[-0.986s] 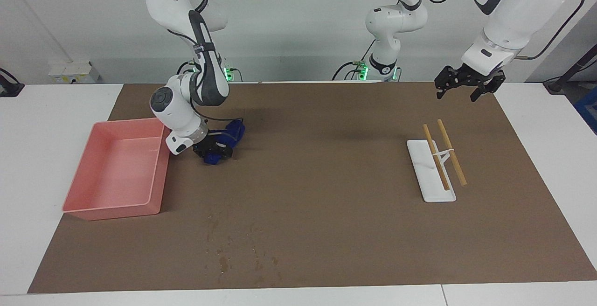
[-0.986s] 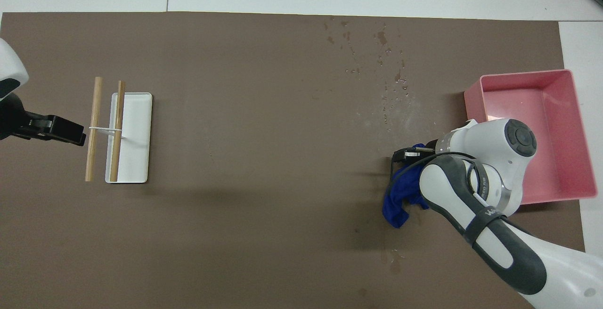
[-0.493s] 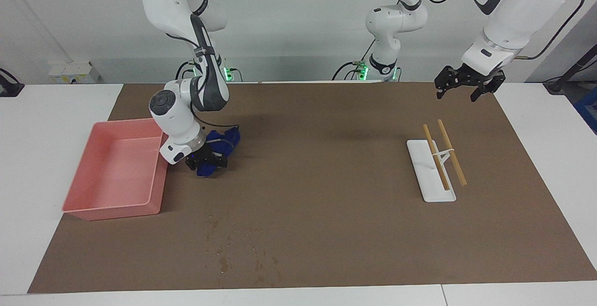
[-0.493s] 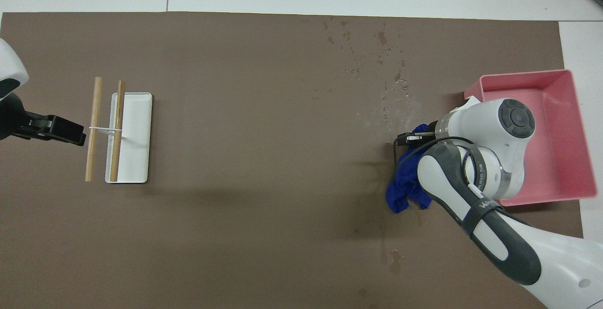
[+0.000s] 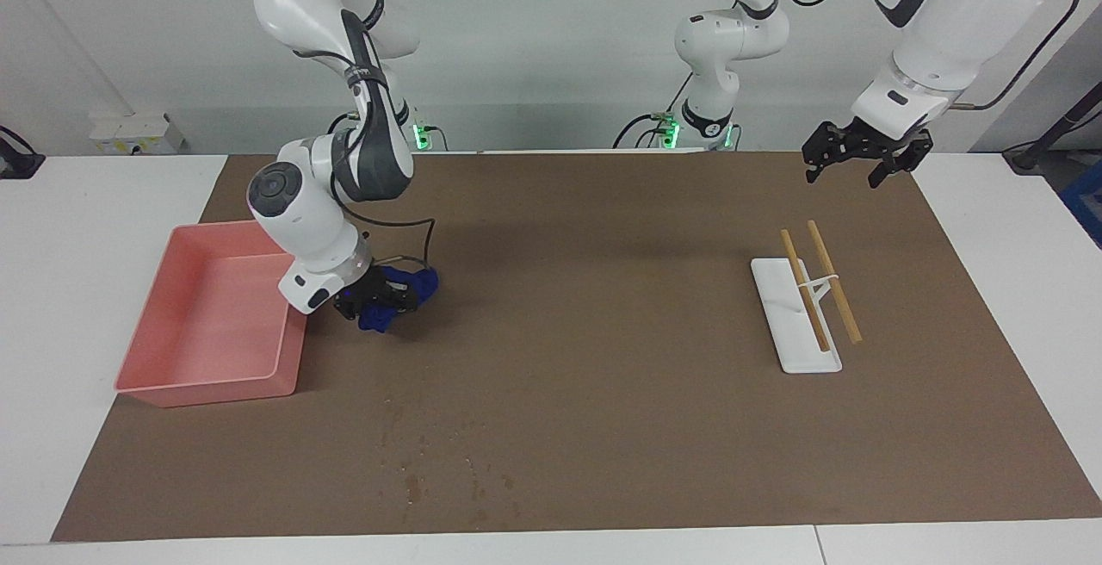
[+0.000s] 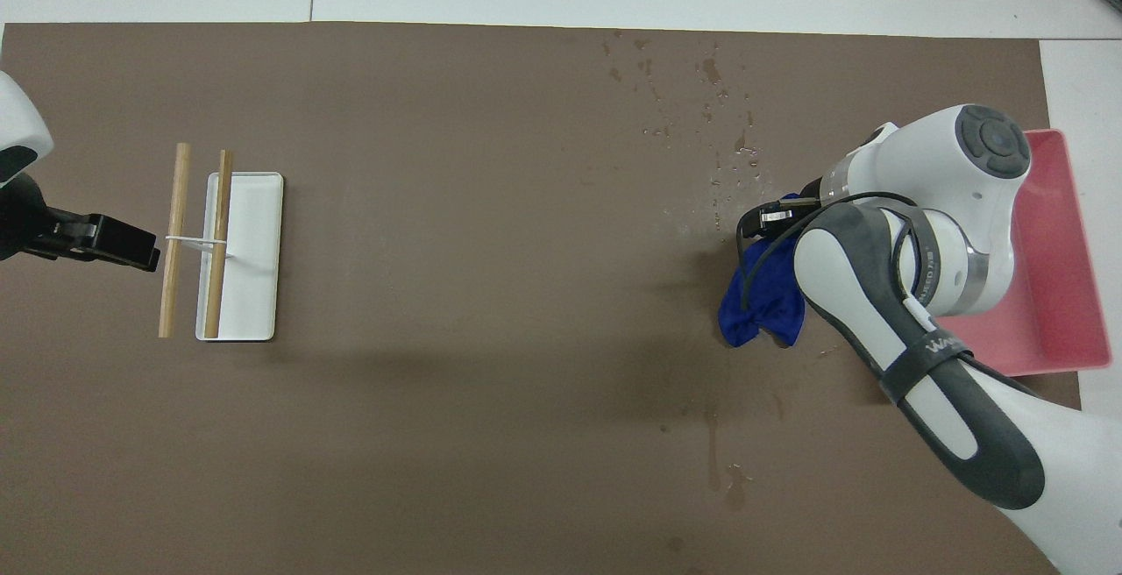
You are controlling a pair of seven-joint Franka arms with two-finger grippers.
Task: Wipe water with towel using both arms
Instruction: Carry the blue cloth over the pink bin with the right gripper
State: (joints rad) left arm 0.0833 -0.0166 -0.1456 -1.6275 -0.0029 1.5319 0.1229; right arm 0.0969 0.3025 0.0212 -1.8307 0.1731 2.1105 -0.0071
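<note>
The navy towel [image 5: 398, 296] [image 6: 759, 299] hangs crumpled over the brown mat beside the pink tray. My right gripper [image 5: 372, 300] [image 6: 770, 217] is shut on the towel and holds it above the mat. The water [image 5: 424, 455] [image 6: 708, 110] is a scatter of small droplets and dark specks, farther from the robots than the towel. A faint damp streak [image 6: 714, 457] lies nearer to the robots than the towel. My left gripper [image 5: 865, 158] [image 6: 98, 238] waits open and empty in the air over the mat's edge at the left arm's end.
The pink tray [image 5: 207, 391] [image 6: 1056, 330] stands at the right arm's end, partly covered by the right arm in the overhead view. A white plate [image 5: 788, 337] [image 6: 256, 251] with two tied wooden sticks [image 5: 818, 285] [image 6: 179, 233] lies toward the left arm's end.
My right gripper has lifted the towel off the mat and carried it away from the robots, along the tray and toward the droplets. The left arm has not moved.
</note>
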